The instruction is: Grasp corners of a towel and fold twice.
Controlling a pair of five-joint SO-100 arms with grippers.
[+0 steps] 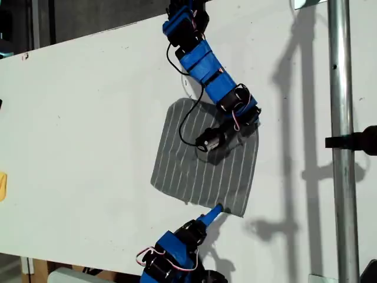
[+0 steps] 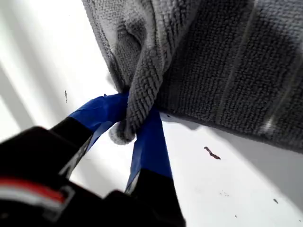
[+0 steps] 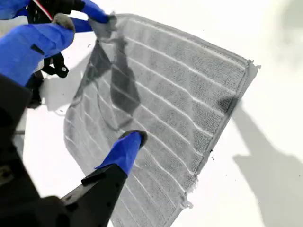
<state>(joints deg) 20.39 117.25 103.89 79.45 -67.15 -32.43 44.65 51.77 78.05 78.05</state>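
towel: grey with thin white stripes (image 1: 182,171), spread mostly flat on the white tabletop (image 1: 88,118), between the two arm bases. Its lower edge sits close to the tabletop edge at the exterior view's bottom.
first claw: my first gripper (image 2: 137,118) comes in from the tabletop edge at the exterior view's bottom. Its blue jaws are pressed together on a bunched fold of the towel at its edge.
pinched fold: the fabric (image 2: 124,132) is puckered and lifted a little off the tabletop, and the rest of the cloth lies flat.
second claw: my second gripper (image 1: 215,144) hangs over the middle of the towel, jaws spread, nothing between them.
second claw fingertip: blue tip (image 3: 125,151) is over the stripes; cannot tell if it touches.
far corner: frayed corner (image 3: 251,66) lies flat and free.
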